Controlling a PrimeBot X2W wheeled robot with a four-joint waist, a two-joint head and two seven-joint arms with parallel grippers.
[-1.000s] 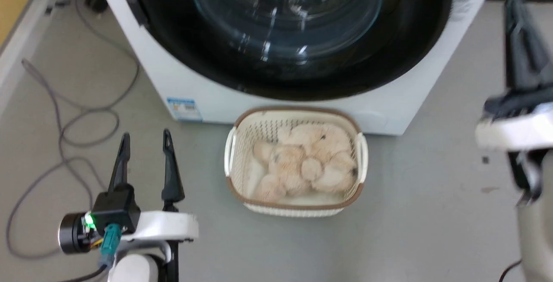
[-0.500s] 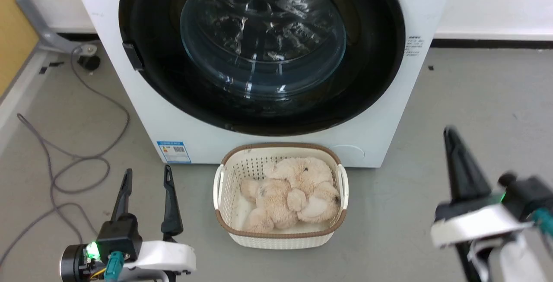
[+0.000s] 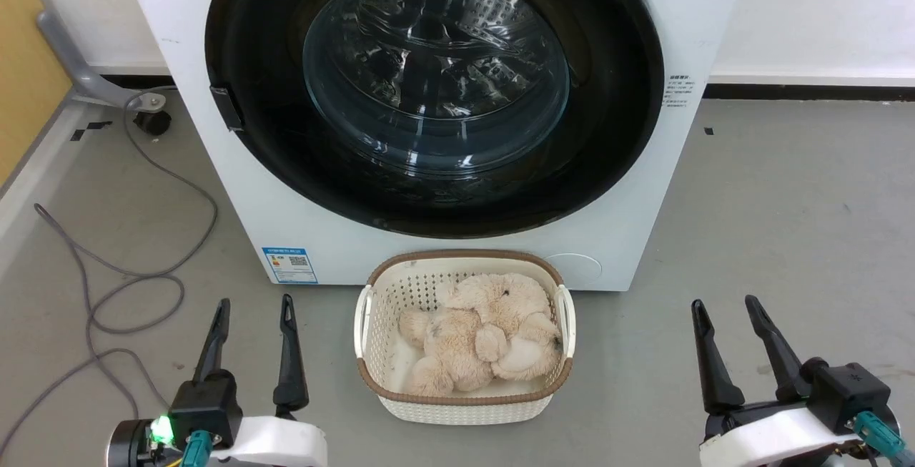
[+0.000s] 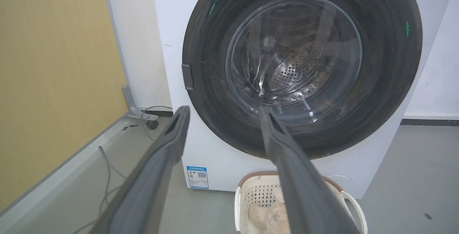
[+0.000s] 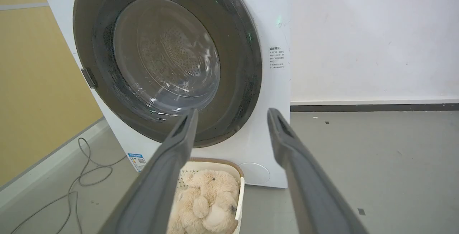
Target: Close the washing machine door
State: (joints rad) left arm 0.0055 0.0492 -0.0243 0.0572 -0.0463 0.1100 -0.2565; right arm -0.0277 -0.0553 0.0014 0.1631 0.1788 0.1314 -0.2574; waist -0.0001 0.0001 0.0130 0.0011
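Note:
The white washing machine (image 3: 236, 224) stands in front of me. Its round glossy black door (image 3: 615, 95) lies flat against the front, and the steel drum shows through the glass bowl. A small dark handle (image 3: 227, 108) sits on the door's left edge. My left gripper (image 3: 255, 302) is open at the lower left, above the floor and well short of the washer. My right gripper (image 3: 723, 302) is open at the lower right, holding nothing. In the left wrist view the left gripper (image 4: 223, 109) points at the door (image 4: 387, 47). The right gripper (image 5: 233, 112) faces the door (image 5: 244, 65) from the right.
A white-and-brown basket (image 3: 372, 381) with a beige plush toy (image 3: 479, 338) sits on the floor against the washer's base, between my grippers. A grey cable (image 3: 136, 281) loops over the floor at the left. A yellow panel (image 3: 21, 95) bounds the left side.
The camera has shifted, so more of the washer shows. My right arm has dropped from the right edge to the lower right, and its fingers have parted. The left gripper stays open.

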